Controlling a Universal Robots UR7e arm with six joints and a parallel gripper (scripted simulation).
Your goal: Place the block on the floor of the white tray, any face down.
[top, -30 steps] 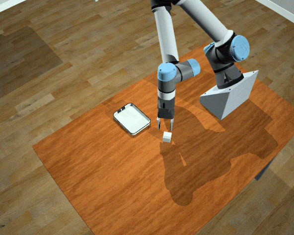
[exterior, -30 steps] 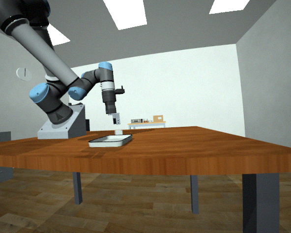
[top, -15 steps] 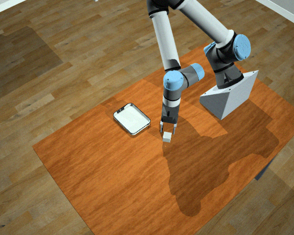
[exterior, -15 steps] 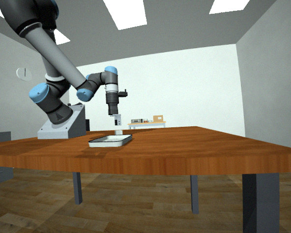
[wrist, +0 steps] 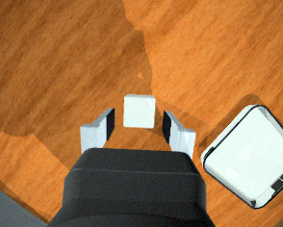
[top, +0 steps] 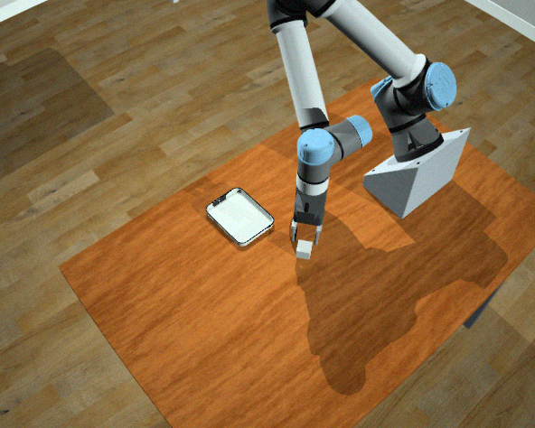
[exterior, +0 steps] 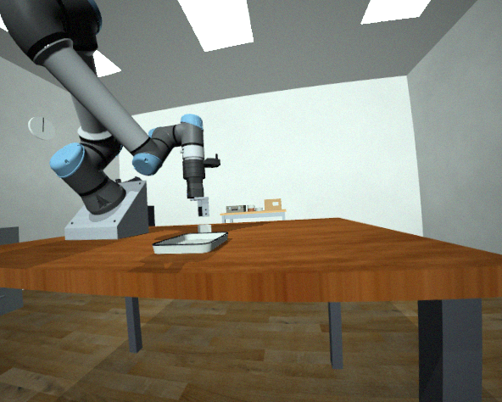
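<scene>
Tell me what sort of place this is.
Probably a robot lab or workshop room: an arm bolted to a wedge pedestal on a wooden table, plank flooring, ceiling light panels, and a far bench with equipment.

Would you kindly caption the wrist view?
Open tool poised above the white block, white tray alongside.
</scene>
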